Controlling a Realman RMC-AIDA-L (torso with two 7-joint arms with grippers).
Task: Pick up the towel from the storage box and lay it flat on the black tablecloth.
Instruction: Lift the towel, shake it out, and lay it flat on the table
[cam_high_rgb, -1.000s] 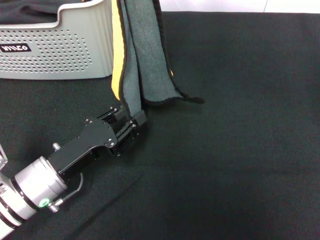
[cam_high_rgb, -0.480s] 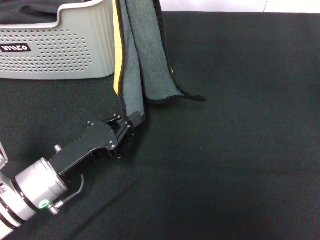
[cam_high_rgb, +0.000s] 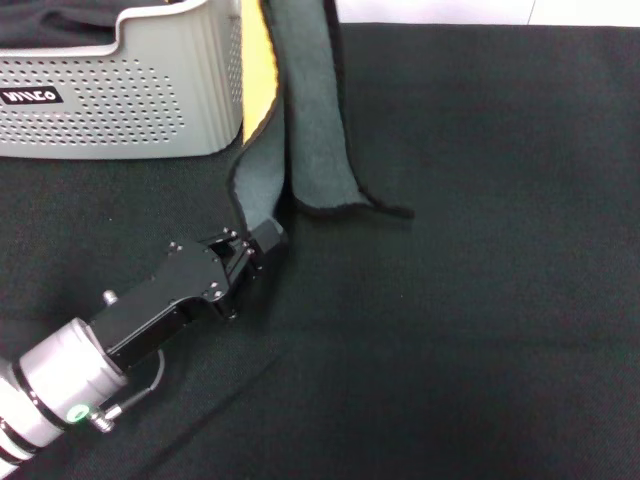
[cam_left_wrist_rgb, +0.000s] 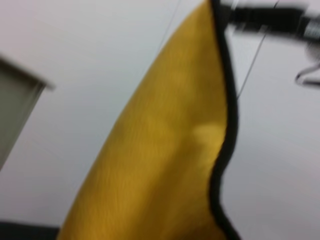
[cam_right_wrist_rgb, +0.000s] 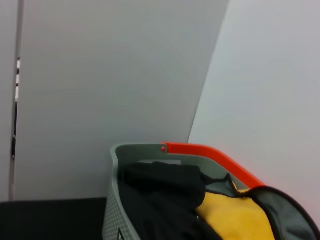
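Observation:
The towel (cam_high_rgb: 310, 120) hangs from above the head view's top edge as a folded strip, grey-teal face out, with a yellow band along its left fold. Its lower end hangs above the black tablecloth (cam_high_rgb: 480, 300), just right of the storage box (cam_high_rgb: 130, 100). My left gripper (cam_high_rgb: 258, 240) is raised above the cloth and is shut on the towel's lower left corner. The left wrist view shows the towel's yellow face (cam_left_wrist_rgb: 165, 165) with its dark edge. The right wrist view shows the towel (cam_right_wrist_rgb: 235, 217) close by and the box (cam_right_wrist_rgb: 112, 210). My right gripper shows at the top right of the left wrist view.
A dark black fabric bundle (cam_high_rgb: 50, 25) lies in the box and also shows in the right wrist view (cam_right_wrist_rgb: 160, 195). The box has an orange rim section (cam_right_wrist_rgb: 210, 152). A white surface borders the tablecloth at the far edge.
The hanging towel has shifted right, away from the box's corner. My left gripper has stayed at the towel's lower corner, and that arm has slid slightly toward the front left.

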